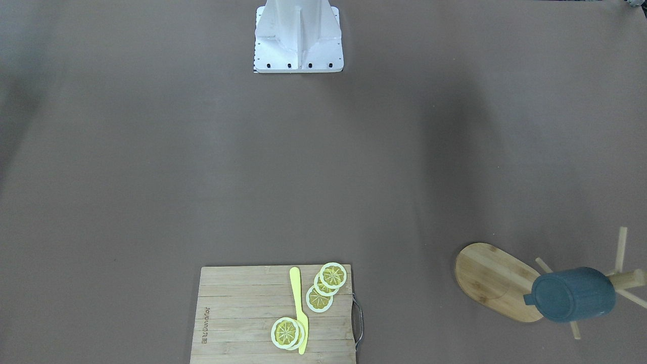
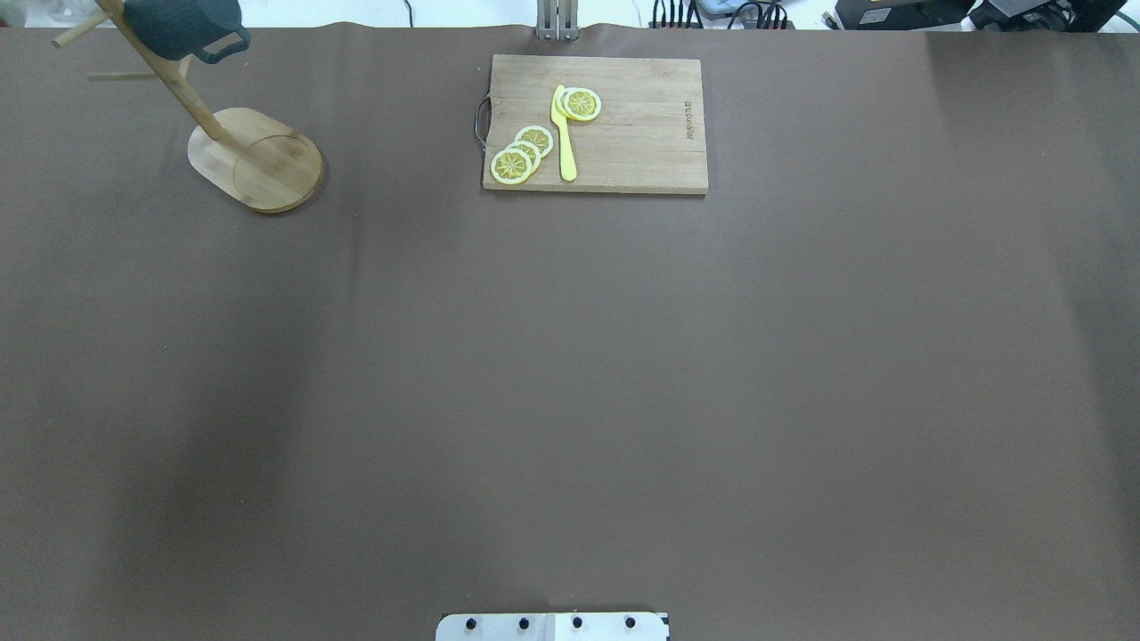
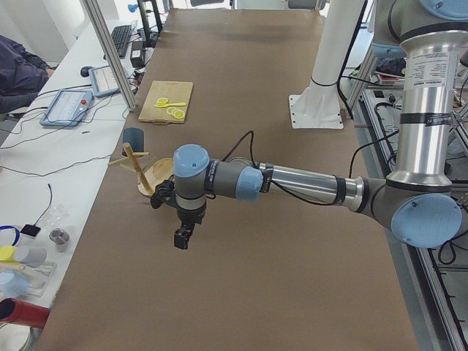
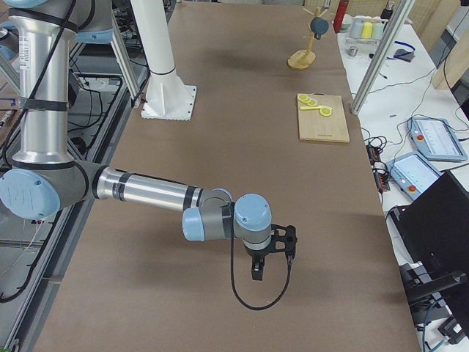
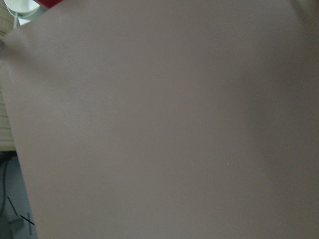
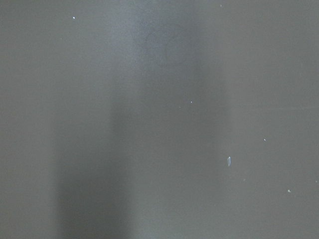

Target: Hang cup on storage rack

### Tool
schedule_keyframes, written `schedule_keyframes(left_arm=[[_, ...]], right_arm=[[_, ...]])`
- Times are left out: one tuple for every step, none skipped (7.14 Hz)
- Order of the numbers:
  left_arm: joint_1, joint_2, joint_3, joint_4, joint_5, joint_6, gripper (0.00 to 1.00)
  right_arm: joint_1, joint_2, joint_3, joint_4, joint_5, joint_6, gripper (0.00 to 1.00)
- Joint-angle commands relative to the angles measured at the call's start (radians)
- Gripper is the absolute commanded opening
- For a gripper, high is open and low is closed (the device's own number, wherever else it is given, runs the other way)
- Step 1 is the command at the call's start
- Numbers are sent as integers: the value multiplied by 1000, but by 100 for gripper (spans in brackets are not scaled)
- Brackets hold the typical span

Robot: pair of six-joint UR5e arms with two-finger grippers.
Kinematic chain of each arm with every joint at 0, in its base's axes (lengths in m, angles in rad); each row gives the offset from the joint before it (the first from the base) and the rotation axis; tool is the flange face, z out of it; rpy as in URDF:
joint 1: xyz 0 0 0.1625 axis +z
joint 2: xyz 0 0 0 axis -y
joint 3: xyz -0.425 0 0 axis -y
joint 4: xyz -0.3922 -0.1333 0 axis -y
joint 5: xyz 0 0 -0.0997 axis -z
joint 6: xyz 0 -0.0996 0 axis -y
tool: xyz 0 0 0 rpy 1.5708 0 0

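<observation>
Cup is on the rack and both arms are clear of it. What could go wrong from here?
1. The dark slate-blue ribbed mug seems to sit over a peg with its loop handle free, so it might slide off.
2. The light bamboo mug tree carries it high on one side, near the far edge of the brown-covered table; a bump could tip both over.

Plain brown counter (image 5: 174, 129) fills nearly everything. Its edge runs down the left, with a red object (image 5: 52, 3) at the top corner.
</observation>
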Motion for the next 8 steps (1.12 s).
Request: schedule_keyframes(left_arm=[[-3, 97, 12, -124, -75, -75, 99], [-3, 111, 29, -140, -81, -78, 99], [-3, 140, 53, -134, -83, -75, 99], [-19, 137, 63, -124, -81, -87, 99], [-24, 130, 64, -82, -78, -110, 99], [-30, 125, 63, -59, -72, -123, 99], [-44, 130, 57, -59, -73, -121, 99], [-44, 134, 57, -61, -78, -117, 99]], right_arm=[[0, -4, 7, 0, 5, -5, 100], [0, -5, 0, -2, 6, -8, 100], [-2, -7, 0, -5, 12, -6, 100], [-3, -7, -16, -5, 10, -6, 100], [-3, -7, -14, 1, 8, -19, 100], [-3, -7, -20, -6, 3, -26, 100], [-12, -16, -45, 3, 11, -28, 100], [-12, -20, -56, 4, 13, -23, 100]])
